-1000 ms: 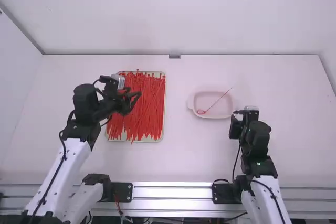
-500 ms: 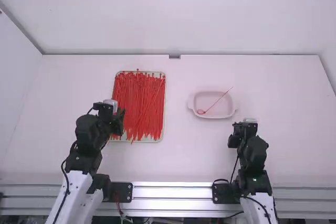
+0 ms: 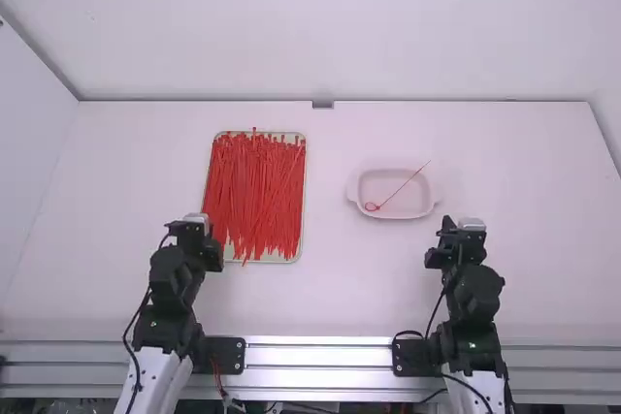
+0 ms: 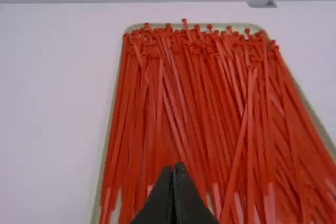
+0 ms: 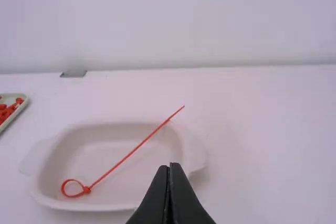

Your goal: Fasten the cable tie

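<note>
The white worktop [image 3: 505,162] carries a flat beige rectangular tray [image 3: 277,258] filled with a thick pile of loose red plastic cable ties [image 3: 257,196], all lying lengthwise. To the right of the tray, well apart from it, stands a white oval dish with small handles [image 3: 351,191]. Inside the dish lies one red cable tie already closed into a small loop [image 5: 126,155]; its long tail rests over the far rim. The left end effector [image 4: 173,167] is at the near end of the tray, its two black fingers pressed together and holding nothing. The right end effector [image 5: 169,167] is near the front of the dish, also closed and empty
</note>
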